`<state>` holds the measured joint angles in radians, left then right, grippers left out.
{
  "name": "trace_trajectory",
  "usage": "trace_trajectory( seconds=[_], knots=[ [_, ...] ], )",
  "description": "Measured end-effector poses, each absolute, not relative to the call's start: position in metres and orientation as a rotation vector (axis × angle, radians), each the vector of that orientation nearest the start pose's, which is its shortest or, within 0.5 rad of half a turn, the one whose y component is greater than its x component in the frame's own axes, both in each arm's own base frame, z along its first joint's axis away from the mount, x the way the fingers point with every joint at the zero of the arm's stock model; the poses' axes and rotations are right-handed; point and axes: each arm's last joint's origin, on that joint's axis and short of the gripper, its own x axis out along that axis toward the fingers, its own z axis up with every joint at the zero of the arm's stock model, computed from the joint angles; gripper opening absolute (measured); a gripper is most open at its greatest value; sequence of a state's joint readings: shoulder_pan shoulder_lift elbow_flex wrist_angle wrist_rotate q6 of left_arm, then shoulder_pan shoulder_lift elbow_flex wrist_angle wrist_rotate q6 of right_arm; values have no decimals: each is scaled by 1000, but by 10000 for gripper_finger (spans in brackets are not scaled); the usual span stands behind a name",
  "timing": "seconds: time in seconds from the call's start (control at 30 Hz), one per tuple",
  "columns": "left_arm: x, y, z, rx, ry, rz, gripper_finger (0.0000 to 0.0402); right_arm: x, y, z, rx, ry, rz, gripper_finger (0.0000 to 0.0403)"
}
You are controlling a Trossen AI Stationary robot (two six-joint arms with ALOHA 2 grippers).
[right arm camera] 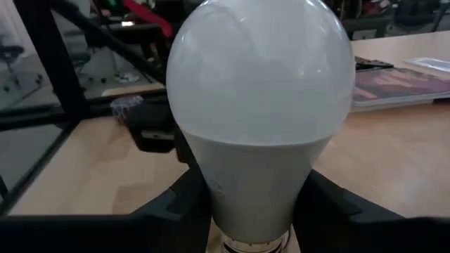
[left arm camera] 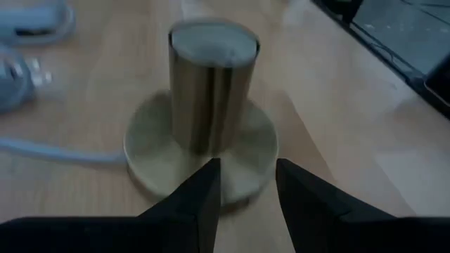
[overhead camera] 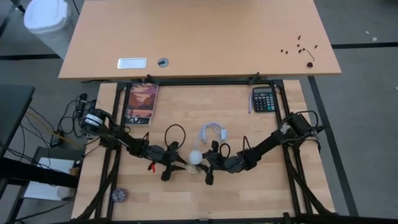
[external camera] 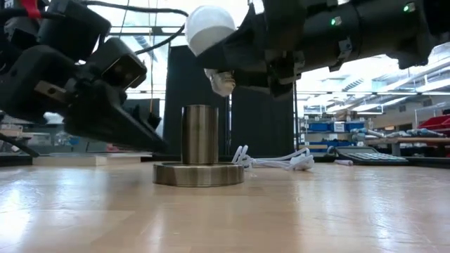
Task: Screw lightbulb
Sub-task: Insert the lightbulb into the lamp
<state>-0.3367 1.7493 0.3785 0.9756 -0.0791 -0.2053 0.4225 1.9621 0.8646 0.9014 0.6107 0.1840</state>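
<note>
the work table (overhead camera: 249, 193) has a light wooden top with a black metal frame around it. behind it stands a bigger desk (overhead camera: 205, 37) in light brown, with some small dark bits (overhead camera: 300, 46) scattered near one corner. a calculator (overhead camera: 263, 99) and a book (overhead camera: 142, 102) lie at the far edge of the work table. the floor (overhead camera: 367, 124) is grey. a white bin (overhead camera: 46, 18) stands near the desk. in the low view, shelves with blue boxes (external camera: 320, 127) show far behind, under bright light.

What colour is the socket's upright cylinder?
The socket is silvery brushed metal with a brassy tint; the low view shows it best.
</note>
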Motion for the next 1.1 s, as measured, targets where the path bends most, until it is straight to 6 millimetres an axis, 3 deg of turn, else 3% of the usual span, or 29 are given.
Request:
trace_trajectory(
  seconds=[0.23, 0.53, 0.8, 1.1],
  knots=[
    [263, -87, 107, -47, 355, -143, 142, 353, 132, 137, 29, 180, -145, 169],
    [280, -91, 103, 22, 358, -105, 145, 356, 124, 135, -4, 211, -119, 169],
    [296, -97, 102, 14, 344, -112, 190, 347, 118, 123, 18, 254, -120, 169],
    [299, -97, 105, 10, 332, -112, 229, 344, 117, 121, 11, 257, -131, 169]
  ],
)
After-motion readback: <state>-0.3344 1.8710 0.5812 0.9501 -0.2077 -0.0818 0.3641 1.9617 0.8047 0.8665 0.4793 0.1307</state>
